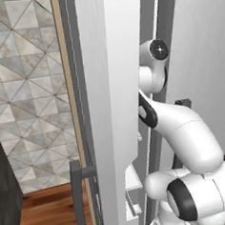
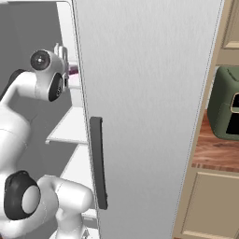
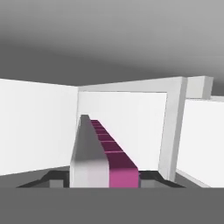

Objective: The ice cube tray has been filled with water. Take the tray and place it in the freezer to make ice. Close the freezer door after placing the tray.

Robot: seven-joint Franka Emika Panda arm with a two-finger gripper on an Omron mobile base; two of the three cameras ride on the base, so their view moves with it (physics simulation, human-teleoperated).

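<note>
Right now the arm reaches deep into the freezer (image 1: 139,179), w/ the gripper (image 3: 103,180) up by the white inner walls. Hand view: the ice cube tray (image 3: 101,151) lies flat betw. the finger tips, pale side left, magenta cells right, running away toward the back wall. Can't tell if jaws grip it or are just loose beside it. Freezer door (image 1: 102,110) is wide open; right door (image 2: 149,116) shut.
</note>
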